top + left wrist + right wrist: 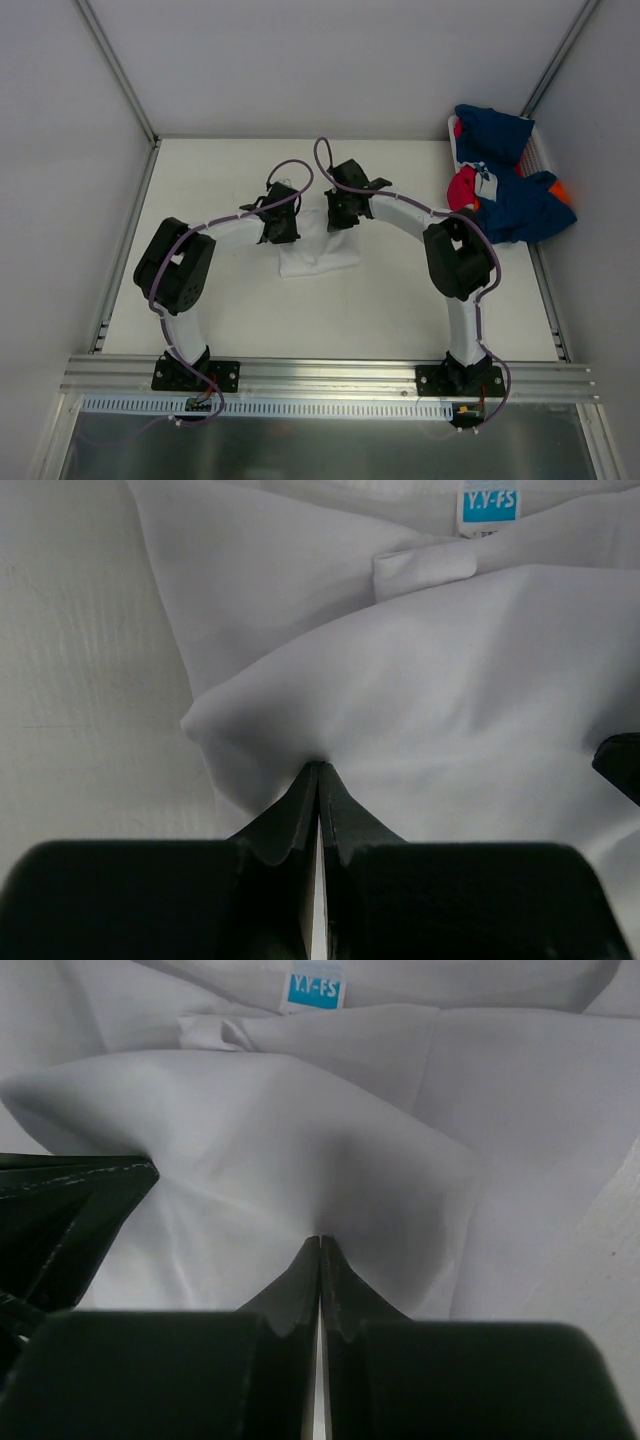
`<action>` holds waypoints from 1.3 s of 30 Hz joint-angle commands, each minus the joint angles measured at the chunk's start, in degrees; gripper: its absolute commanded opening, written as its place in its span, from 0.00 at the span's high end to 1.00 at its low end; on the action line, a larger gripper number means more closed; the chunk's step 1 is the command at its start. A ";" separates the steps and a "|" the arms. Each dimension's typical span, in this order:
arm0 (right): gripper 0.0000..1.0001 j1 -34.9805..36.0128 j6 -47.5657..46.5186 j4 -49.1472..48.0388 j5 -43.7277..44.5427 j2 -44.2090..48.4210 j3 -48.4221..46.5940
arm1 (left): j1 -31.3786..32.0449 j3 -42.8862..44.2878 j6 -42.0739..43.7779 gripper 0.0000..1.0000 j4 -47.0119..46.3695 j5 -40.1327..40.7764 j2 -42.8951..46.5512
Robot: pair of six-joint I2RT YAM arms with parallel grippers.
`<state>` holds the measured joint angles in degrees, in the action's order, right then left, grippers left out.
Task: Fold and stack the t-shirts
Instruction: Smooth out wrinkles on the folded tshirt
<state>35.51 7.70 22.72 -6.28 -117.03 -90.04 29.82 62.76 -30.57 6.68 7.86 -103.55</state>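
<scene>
The white t-shirt (318, 255) lies partly folded in the middle of the table. Its blue neck label shows in the left wrist view (489, 502) and in the right wrist view (315, 988). My left gripper (280, 228) is shut on a fold of the white cloth (420, 680) at its left side. My right gripper (342, 212) is shut on the same raised fold (300, 1140) at its right side. Both hold the fold lifted towards the collar. A heap of navy, pinkish-red and orange t-shirts (505, 180) lies at the back right.
The heap sits on a white rack (541, 150) against the right wall. Metal rails (320, 375) run along the near edge. White walls enclose the table on three sides.
</scene>
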 commanded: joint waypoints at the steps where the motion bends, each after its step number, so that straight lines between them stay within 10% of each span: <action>1: 0.99 0.18 1.26 0.04 0.04 -1.79 -1.10 | -1.26 1.93 1.12 1.00 -0.52 -1.00 -1.30; 39: 0.99 -5.27 1.87 7.16 12.87 1.63 11.20 | -7.59 -6.07 1.65 1.00 -4.30 -2.85 -2.71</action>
<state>32.23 10.09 21.65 0.23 -116.11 -82.04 23.90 59.64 -30.52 -3.55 1.21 -105.80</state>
